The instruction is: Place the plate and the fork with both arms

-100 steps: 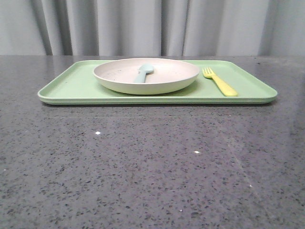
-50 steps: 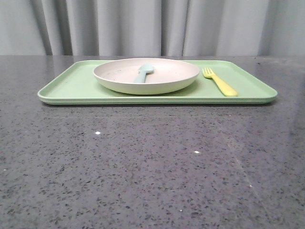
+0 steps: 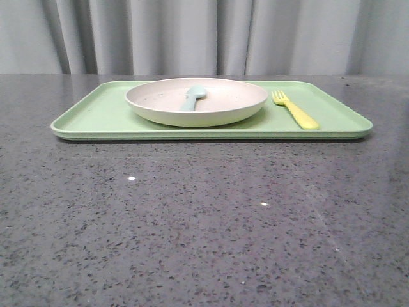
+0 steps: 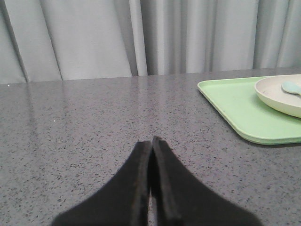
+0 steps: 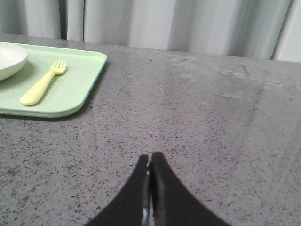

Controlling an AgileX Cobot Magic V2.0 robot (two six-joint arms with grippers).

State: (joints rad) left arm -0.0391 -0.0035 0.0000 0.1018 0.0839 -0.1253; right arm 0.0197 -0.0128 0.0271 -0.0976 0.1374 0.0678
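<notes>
Front view: low over the grey speckled table [image 3: 204,224], facing the curtain [image 3: 192,35], green tray [image 3: 96,115] across the far middle. Left wrist view: low, behind the left gripper [image 4: 151,143], catching the tray's left end. Right wrist view: behind the right gripper [image 5: 149,160], catching the tray's right end with the fork [image 5: 43,82].

Cream plate [image 3: 196,102] sits on tray [image 3: 96,118]; yellow fork [image 3: 294,109] lies beside it.
</notes>
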